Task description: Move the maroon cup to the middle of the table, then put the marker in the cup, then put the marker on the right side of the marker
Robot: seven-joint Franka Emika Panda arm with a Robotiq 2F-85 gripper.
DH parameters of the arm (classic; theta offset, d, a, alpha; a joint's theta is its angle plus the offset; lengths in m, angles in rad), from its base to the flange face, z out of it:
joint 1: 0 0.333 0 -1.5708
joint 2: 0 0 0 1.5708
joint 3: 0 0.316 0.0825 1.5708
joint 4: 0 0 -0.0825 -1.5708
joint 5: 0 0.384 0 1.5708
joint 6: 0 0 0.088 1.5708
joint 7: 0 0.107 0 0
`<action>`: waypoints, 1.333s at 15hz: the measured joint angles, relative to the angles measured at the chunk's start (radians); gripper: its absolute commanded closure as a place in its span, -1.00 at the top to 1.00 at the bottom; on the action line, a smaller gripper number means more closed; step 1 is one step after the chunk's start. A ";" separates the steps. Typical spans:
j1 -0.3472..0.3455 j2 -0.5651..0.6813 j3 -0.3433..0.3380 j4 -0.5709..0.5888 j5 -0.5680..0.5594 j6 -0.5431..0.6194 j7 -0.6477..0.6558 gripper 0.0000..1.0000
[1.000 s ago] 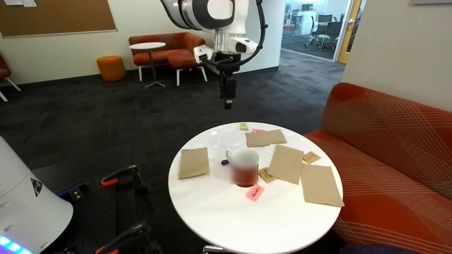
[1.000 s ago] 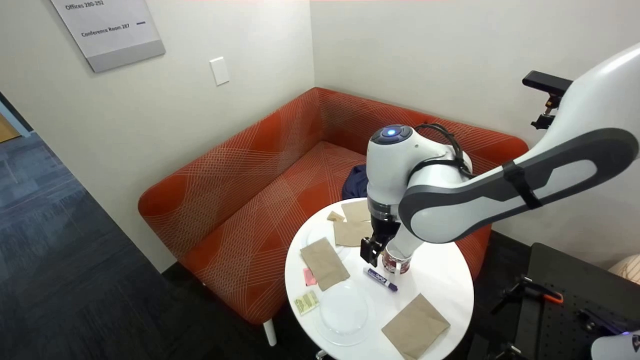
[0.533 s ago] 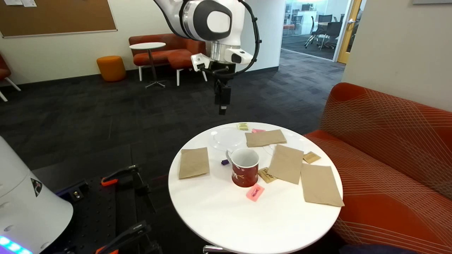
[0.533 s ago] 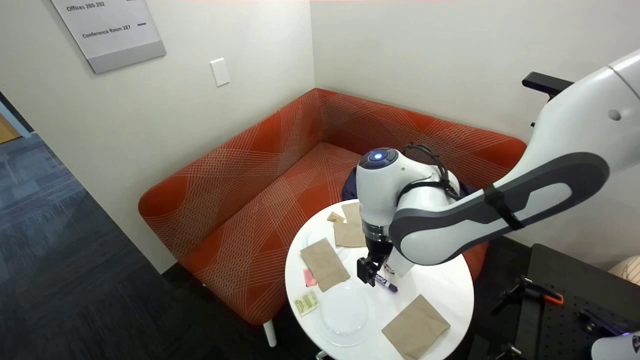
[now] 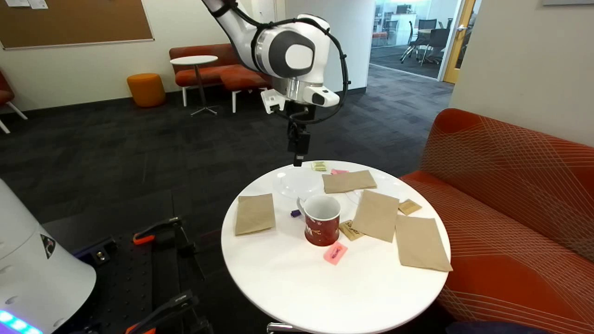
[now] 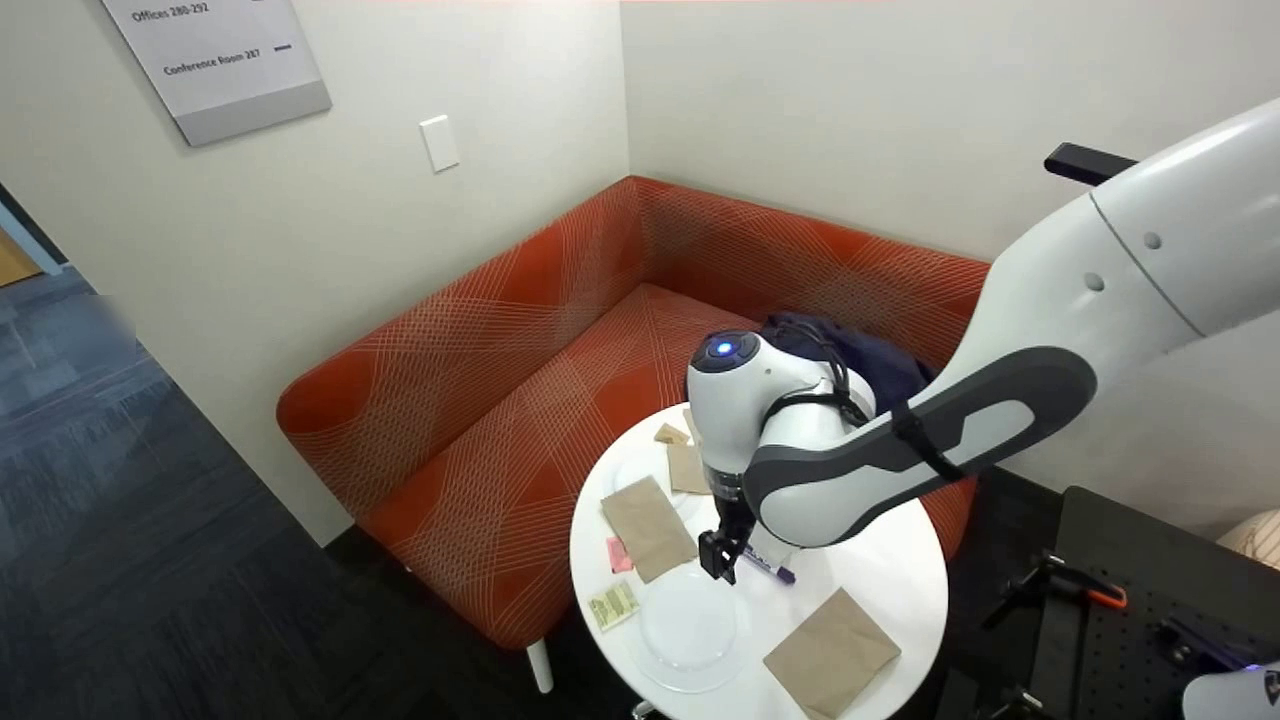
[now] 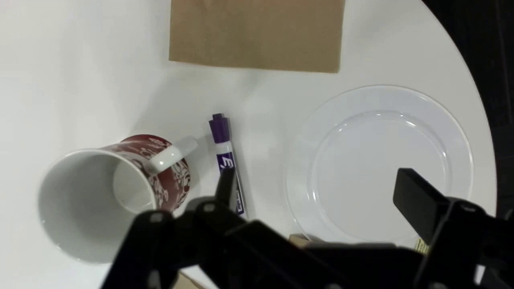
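The maroon cup [image 5: 321,231] stands upright on the round white table [image 5: 334,292]. In the wrist view the cup [image 7: 92,204] is at the left, its handle pointing toward the marker [image 7: 225,156]. That marker, white with a purple cap, lies flat beside the handle. My gripper [image 7: 317,172] is open and holds nothing. Its left finger overlaps the marker in that view; its right finger is over the clear plate. In an exterior view the gripper [image 6: 720,570] hangs above the table near the marker [image 6: 770,566], while the arm hides the cup there.
A clear plate [image 7: 385,160] lies right of the marker. Brown napkins, such as this napkin [image 5: 255,214], are spread around the table. A pink packet [image 5: 335,253] and a tan packet [image 5: 351,230] lie close to the cup. A red sofa [image 6: 560,410] borders the table.
The arm has come down toward the table, and the gripper has moved toward the plate side. Its jaws stay open. Cup and marker have not moved.
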 measured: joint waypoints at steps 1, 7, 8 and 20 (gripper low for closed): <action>0.001 0.016 -0.002 0.010 -0.001 -0.002 -0.001 1.00; 0.026 0.095 -0.036 0.061 -0.061 -0.028 -0.002 1.00; 0.029 0.106 -0.042 0.070 -0.078 -0.036 -0.004 1.00; 0.037 0.157 -0.063 0.110 -0.123 -0.054 -0.027 1.00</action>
